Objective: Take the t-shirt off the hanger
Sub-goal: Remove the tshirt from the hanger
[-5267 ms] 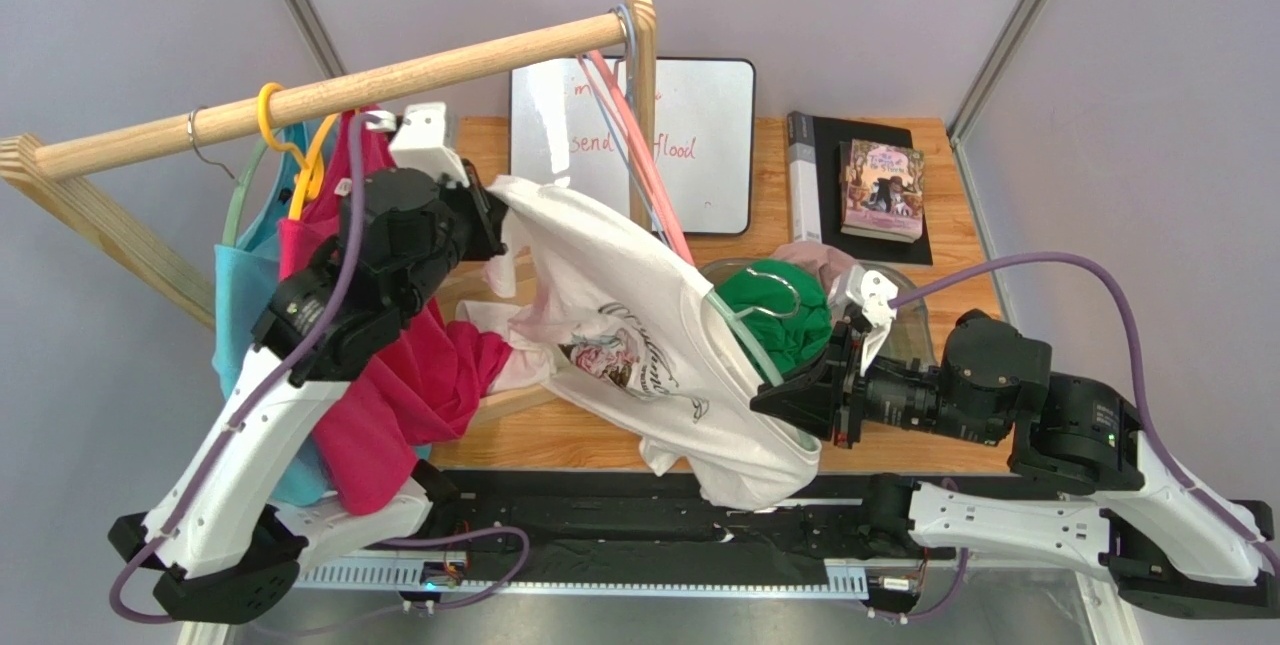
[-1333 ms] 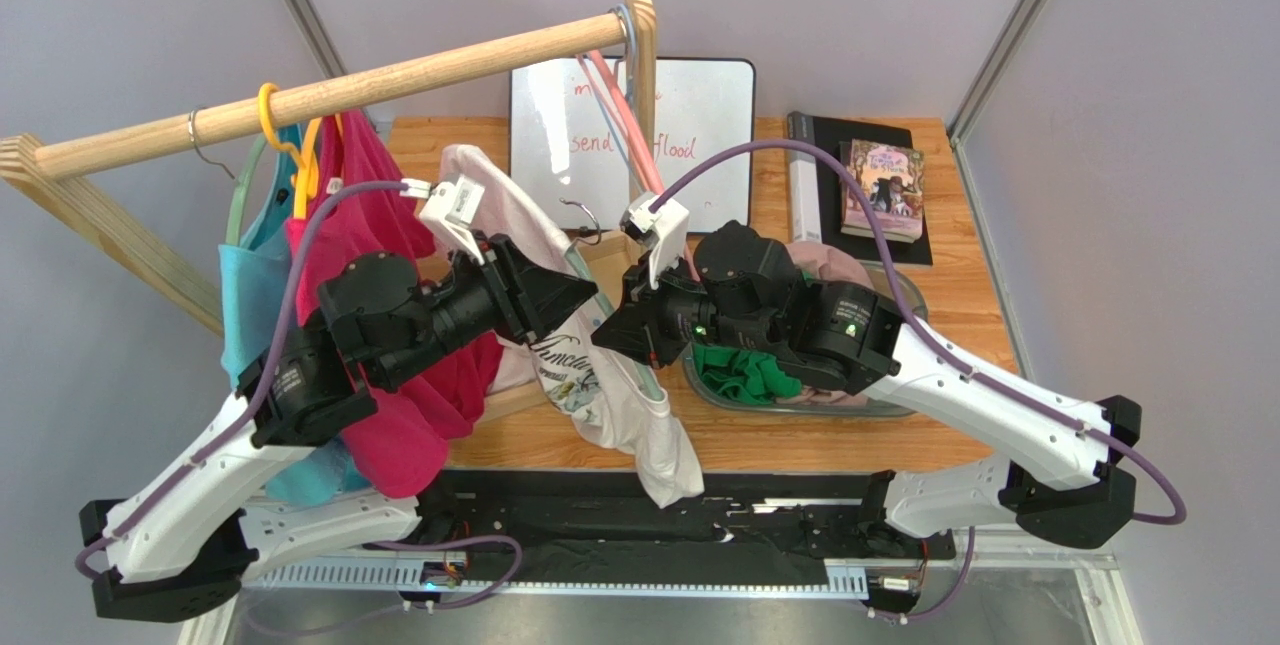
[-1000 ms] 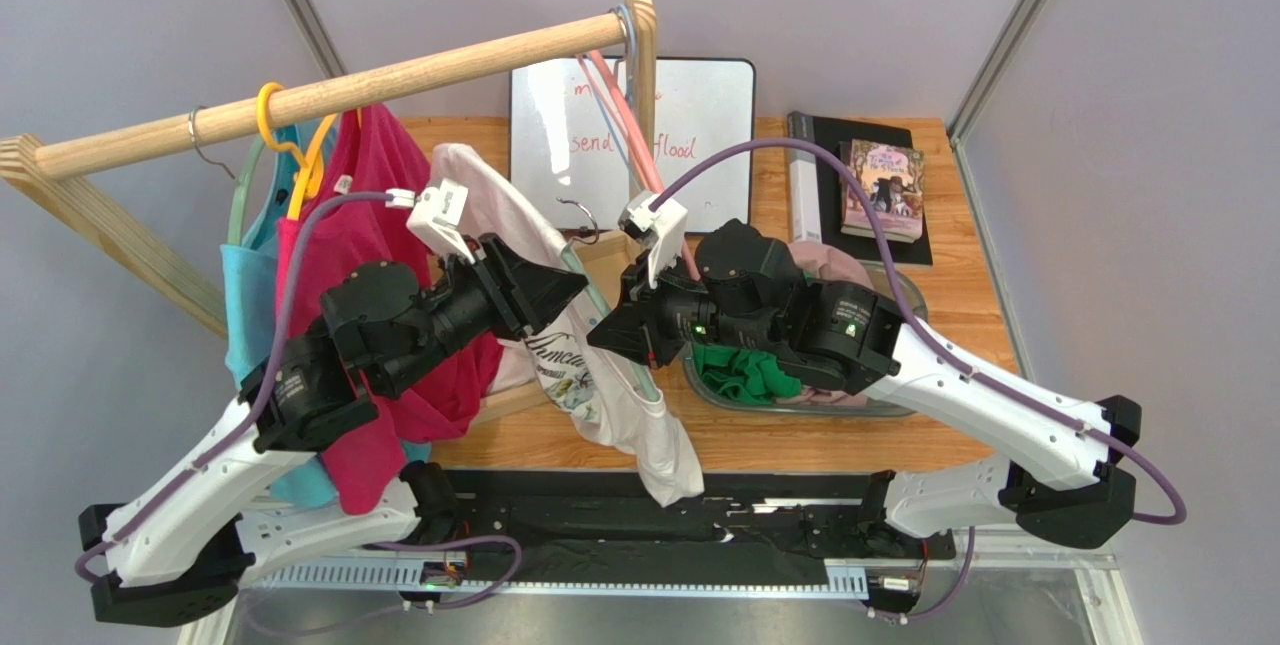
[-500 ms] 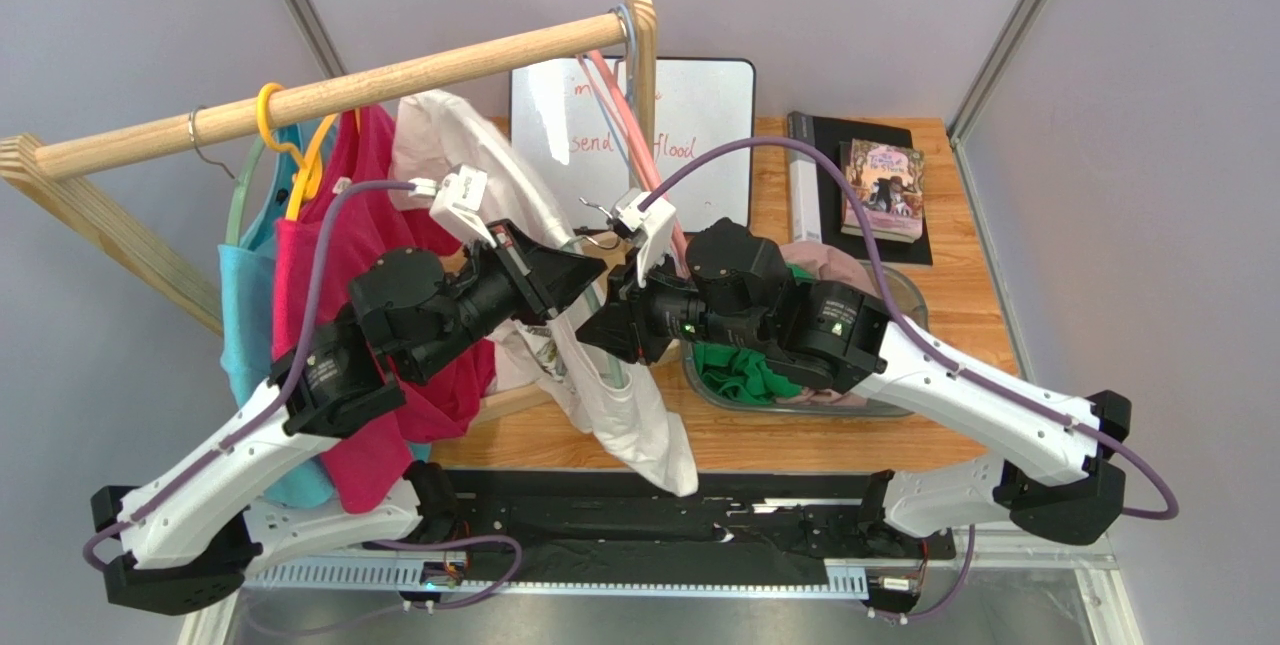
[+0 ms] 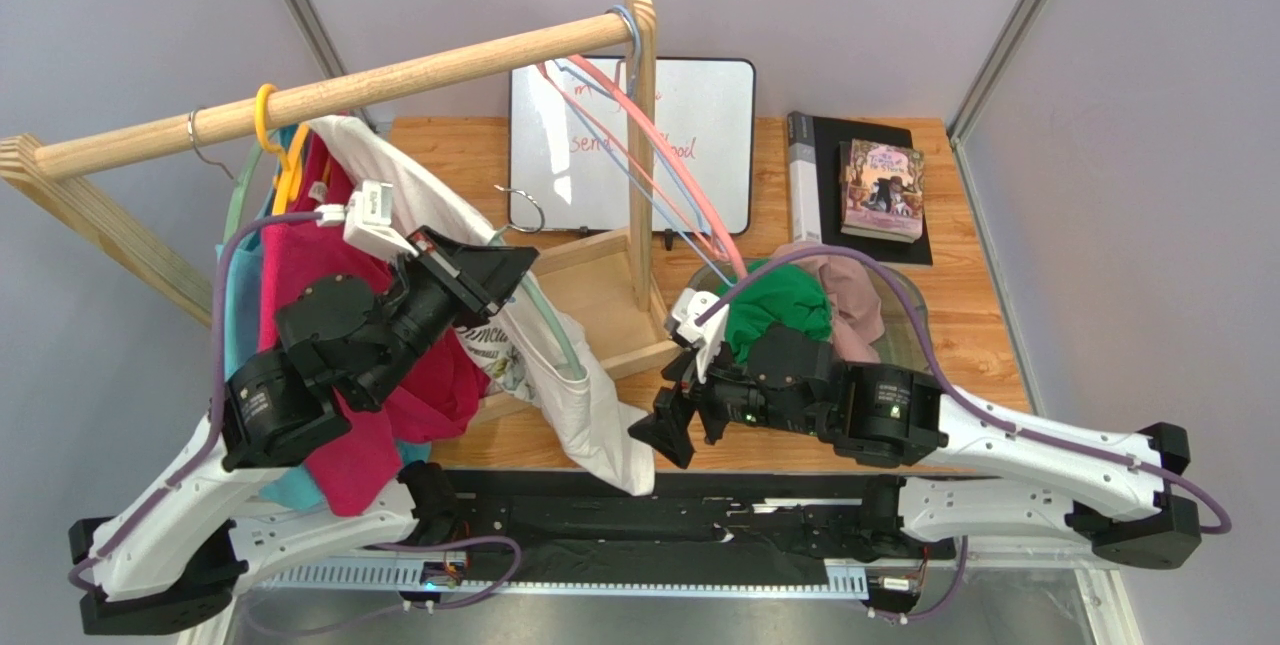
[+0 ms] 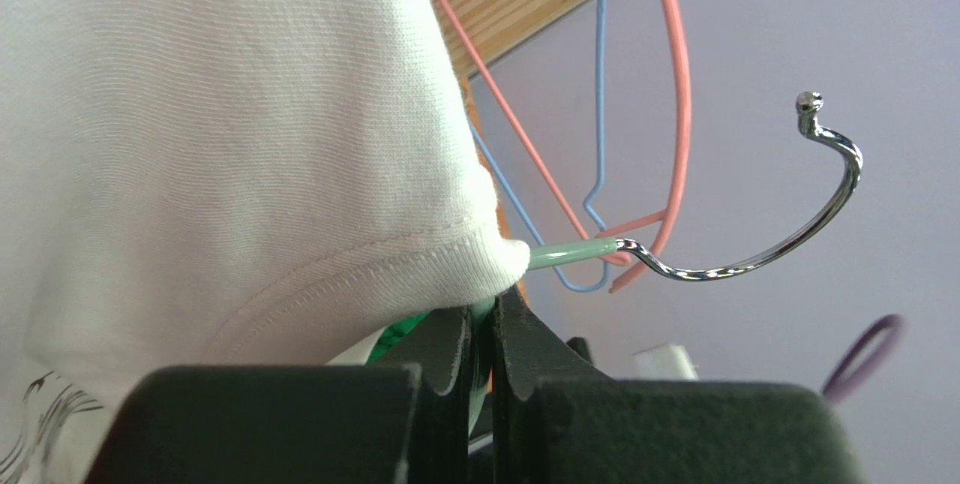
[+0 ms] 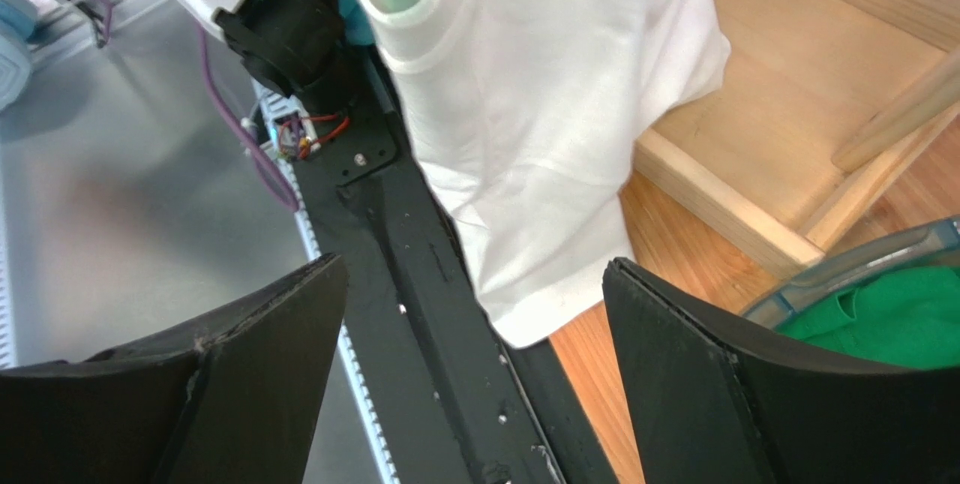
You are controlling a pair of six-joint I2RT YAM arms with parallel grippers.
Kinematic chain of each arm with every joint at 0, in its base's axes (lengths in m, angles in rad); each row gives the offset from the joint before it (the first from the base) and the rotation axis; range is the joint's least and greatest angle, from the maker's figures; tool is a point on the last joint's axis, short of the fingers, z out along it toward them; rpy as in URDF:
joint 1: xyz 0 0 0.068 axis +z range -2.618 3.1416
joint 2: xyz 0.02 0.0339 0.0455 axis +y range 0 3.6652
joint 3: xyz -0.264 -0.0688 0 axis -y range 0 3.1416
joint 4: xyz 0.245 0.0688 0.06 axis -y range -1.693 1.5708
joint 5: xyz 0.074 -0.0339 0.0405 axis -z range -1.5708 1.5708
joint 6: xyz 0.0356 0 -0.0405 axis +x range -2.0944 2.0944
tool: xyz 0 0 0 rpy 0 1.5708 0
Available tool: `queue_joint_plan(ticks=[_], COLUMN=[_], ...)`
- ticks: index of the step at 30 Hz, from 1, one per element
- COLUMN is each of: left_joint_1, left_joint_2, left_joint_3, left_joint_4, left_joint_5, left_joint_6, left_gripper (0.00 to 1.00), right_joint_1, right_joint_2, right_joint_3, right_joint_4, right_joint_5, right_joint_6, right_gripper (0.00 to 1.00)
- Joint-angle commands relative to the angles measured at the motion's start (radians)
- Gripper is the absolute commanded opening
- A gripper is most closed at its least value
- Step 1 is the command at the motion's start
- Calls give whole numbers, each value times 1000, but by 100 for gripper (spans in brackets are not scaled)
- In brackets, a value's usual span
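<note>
Grey walls back a wooden table (image 5: 984,330), with a round wooden rail (image 5: 376,80) slanting over its left side. The left gripper (image 6: 487,321) has its jaws pressed together on the pale green neck of the hanger (image 6: 569,250), right under the ribbed collar of the white t-shirt (image 6: 225,113). The bare steel hook (image 6: 778,250) curls free to the right and hangs on nothing. The right gripper (image 7: 473,276) sits low at the near edge, its jaws spread wide with nothing between them, facing the shirt's loose hem.

The t-shirt hangs in mid-air left of centre, draped from the hanger and falling in soft folds toward the near edge of the table. It is not yet off, so the step in hand looks like the strip itself: one arm holds the hanger up while the other is free to take the cloth. The next move probably calls for the right gripper to close on a fold near the hem. It would then draw down and away, with the left holding the hanger steady, so the shoulders slip off.

The cloth is thin, limp knit with a dark printed drawing, and it should bunch and stretch rather than slide cleanly. The hanger looks like smooth coated wire. Further right, a tub (image 7: 834,272) holds crumpled green cloth.
</note>
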Motion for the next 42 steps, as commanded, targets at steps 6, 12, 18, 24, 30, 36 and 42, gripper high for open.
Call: queue_joint_plan(ticks=[6, 12, 18, 24, 30, 36, 42], left_joint_1=[2, 2, 2, 2, 2, 2, 2], left_joint_2=[-87, -101, -90, -85, -94, -87, -88], left_joint_3=[-62, -118, -101, -86, -46, -67, -96], left_joint_4=[193, 300, 335, 383, 378, 421, 461], left_joint_5=[-48, -25, -58, -77, -113, -104, -64], left_joint_6=[-203, -298, -303, -286, -245, -248, -290], left_gripper=[0, 0, 0, 0, 0, 0, 0], right_joint_1=[22, 91, 119, 118, 118, 98, -47], right_joint_2=[1, 64, 80, 89, 32, 24, 156], right_joint_3=[-215, -295, -422, -453, -589, -844, -711], right_joint_4=[481, 731, 884, 900, 967, 1219, 1101], right_joint_5=[1, 125, 280, 395, 542, 667, 425], right_joint_6=[-62, -39, -27, -20, 12, 114, 188], right_gripper=[90, 83, 58, 0, 0, 0, 0])
